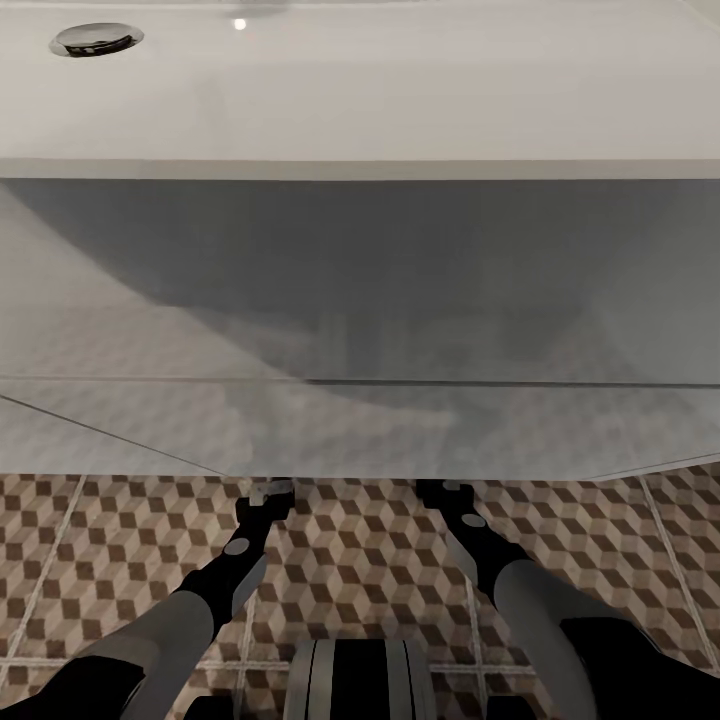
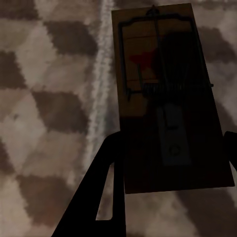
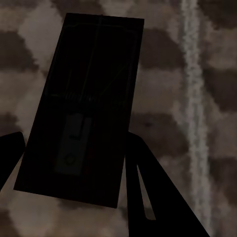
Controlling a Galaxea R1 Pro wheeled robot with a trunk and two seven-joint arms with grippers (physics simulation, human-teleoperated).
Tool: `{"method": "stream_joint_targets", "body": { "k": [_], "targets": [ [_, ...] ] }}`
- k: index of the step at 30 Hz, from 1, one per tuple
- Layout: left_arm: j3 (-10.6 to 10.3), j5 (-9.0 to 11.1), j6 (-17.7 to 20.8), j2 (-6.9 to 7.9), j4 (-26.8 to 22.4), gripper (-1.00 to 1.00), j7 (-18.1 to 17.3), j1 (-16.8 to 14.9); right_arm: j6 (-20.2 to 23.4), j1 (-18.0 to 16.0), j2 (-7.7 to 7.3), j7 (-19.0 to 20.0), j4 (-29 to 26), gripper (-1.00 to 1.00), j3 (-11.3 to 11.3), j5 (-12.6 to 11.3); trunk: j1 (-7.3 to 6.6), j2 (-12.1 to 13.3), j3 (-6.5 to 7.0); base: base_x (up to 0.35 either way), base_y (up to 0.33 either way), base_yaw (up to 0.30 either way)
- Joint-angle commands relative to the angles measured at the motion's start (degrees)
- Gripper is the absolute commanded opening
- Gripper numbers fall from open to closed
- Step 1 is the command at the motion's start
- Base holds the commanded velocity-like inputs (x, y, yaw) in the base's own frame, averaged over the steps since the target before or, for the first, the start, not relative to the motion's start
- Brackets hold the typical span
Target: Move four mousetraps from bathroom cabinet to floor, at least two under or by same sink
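Both my arms reach forward under the front of the white bathroom sink, low over the cube-patterned bathroom floor. My left gripper is shut on a brown mousetrap with grey wire parts and a red spot, gripped at its near end above the tiles. My right gripper is shut on a second mousetrap, which lies in deep shadow and looks almost black, tilted between the dark fingers. The sink's edge hides both gripper tips in the head view. The cabinet is out of view.
The sink's boxy grey-white front hangs directly ahead over the grippers. Its metal drain sits at the basin's back left. Pale grout lines cross the tiles. My base is at the near edge.
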Motion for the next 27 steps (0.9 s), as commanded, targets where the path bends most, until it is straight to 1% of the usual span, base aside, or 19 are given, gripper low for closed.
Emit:
{"method": "stream_joint_targets", "body": {
  "k": [1, 10, 27],
  "targets": [
    [-0.49, 0.52, -0.22, 0.02, 0.05, -1.00, 0.27, -0.03, -0.20, -0.03, 0.02, 0.02, 0.06, -1.00, -0.02, -0.04, -0.01, -0.01, -0.03, 0.000, 0.000, 0.000],
    [-0.49, 0.50, -0.40, 0.08, 0.05, -1.00, 0.28, -0.03, -0.20, -0.03, 0.02, 0.02, 0.06, -1.00, -0.02, -0.04, -0.01, -0.01, -0.03, 0.050, 0.000, 0.000],
    [-0.49, 0.40, -0.52, 0.01, 0.04, -1.00, 0.28, -0.03, -0.20, -0.03, 0.02, 0.02, 0.06, -1.00, -0.02, -0.04, -0.01, -0.01, -0.03, 0.003, 0.000, 0.000]
  ]
}}
